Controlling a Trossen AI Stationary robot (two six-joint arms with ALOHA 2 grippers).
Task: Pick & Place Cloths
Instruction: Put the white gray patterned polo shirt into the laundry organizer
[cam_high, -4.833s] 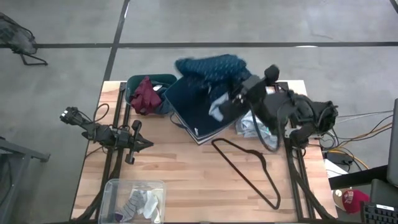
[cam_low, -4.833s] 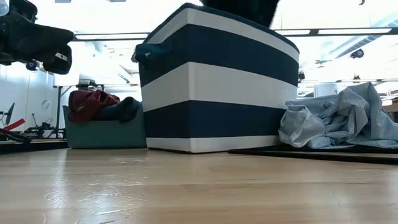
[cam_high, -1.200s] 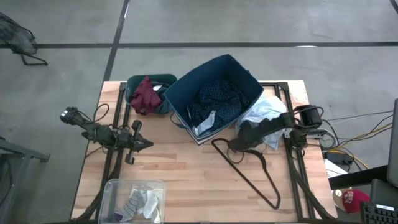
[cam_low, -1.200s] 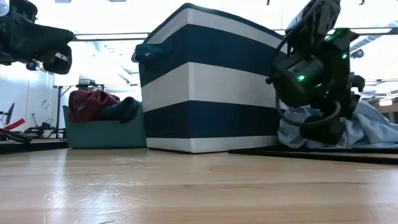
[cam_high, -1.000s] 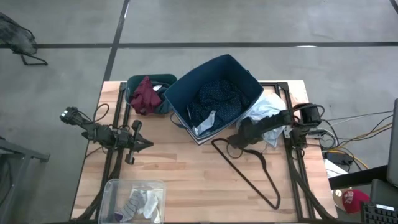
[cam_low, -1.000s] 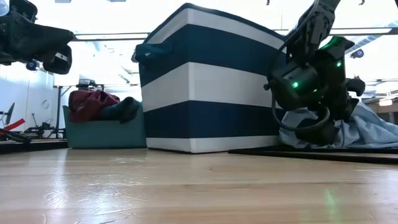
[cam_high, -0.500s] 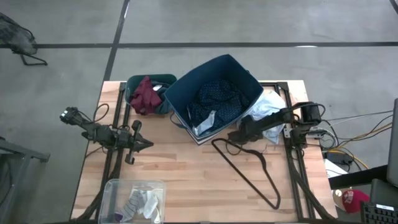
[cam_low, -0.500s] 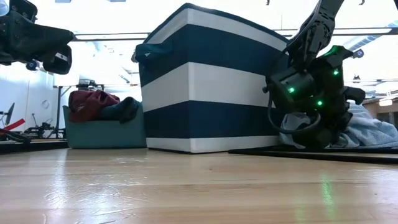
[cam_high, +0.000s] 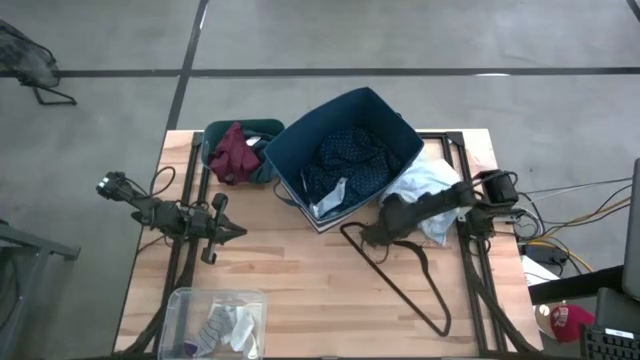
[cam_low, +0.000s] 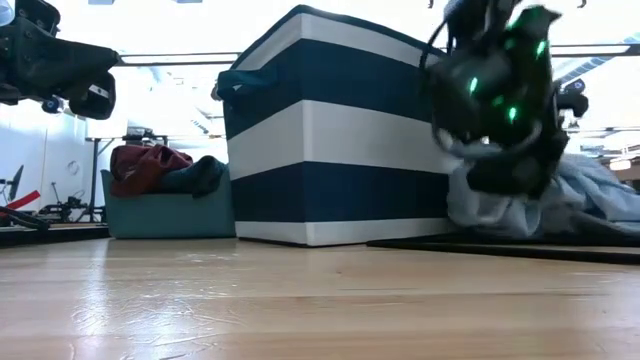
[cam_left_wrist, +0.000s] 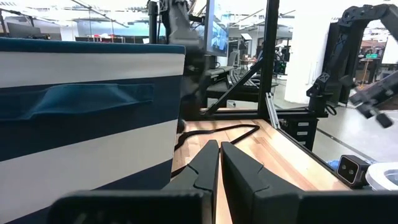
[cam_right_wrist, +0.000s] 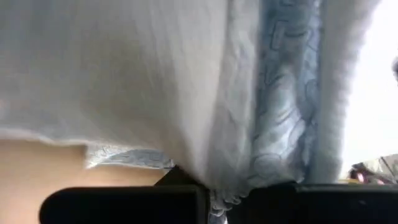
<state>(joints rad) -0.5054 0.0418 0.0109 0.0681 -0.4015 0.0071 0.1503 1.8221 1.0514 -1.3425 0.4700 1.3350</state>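
The surface is pale planked wood with a visible grain. On it stands a big fabric box, navy with broad white bands around its soft walls, holding a crumpled navy white-dotted shirt. Just beside the box, toward the right arm's side, lies a rumpled pale blue-white shirt of thin, crinkled weave. A thin dark hanger of bent wire lies flat in front of it. A small teal bin at the far edge holds a bunched maroon piece, and a clear plastic tub at the near edge holds small white and grey socks.

The right gripper sits low at the pale shirt's near edge, its jaws closed on a fold of that fabric, which fills the right wrist view. The left gripper hovers over bare wood well apart from the cloths, its jaws closed on nothing.
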